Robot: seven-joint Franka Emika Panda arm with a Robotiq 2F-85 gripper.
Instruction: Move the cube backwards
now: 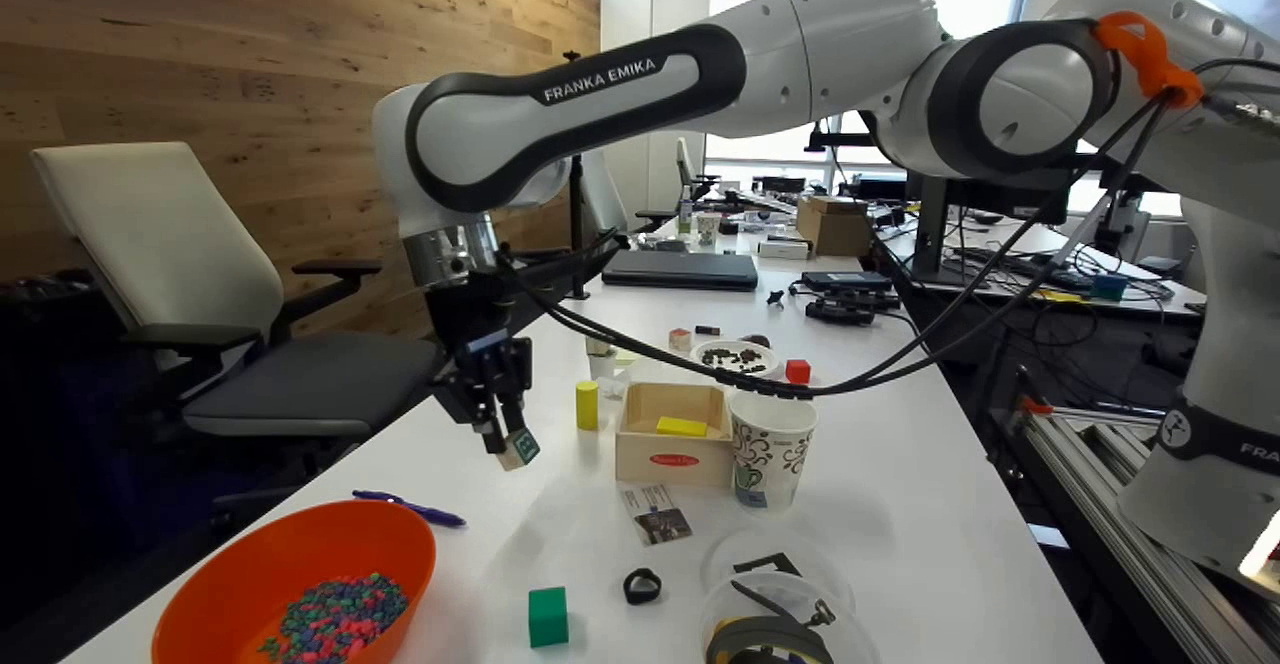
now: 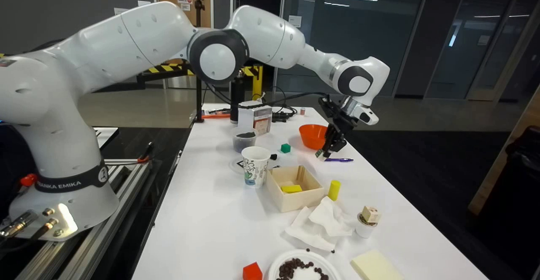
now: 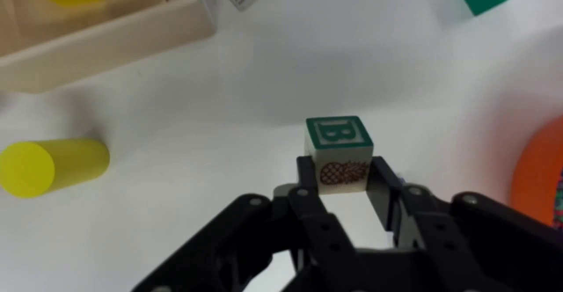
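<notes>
The cube (image 3: 339,133) is a small pale wooden block with a dark-green framed letter B on one face and a brown pineapple on another. My gripper (image 3: 342,169) is shut on its sides in the wrist view, and the B face and pineapple face stay visible. In both exterior views the cube (image 1: 520,448) (image 2: 320,155) hangs tilted at the fingertips, above the white table. It is between the orange bowl and the yellow cylinder, near the purple pen. The brighter green cube (image 1: 547,616) lies on the table apart from my gripper.
An orange bowl (image 1: 400,544) of small bits and a purple pen (image 1: 410,507) are close by. A wooden box (image 1: 640,459) holds a yellow block (image 1: 681,427). A yellow cylinder (image 1: 587,405) and paper cup (image 1: 770,454) stand beside it. A card (image 1: 656,515) lies in front.
</notes>
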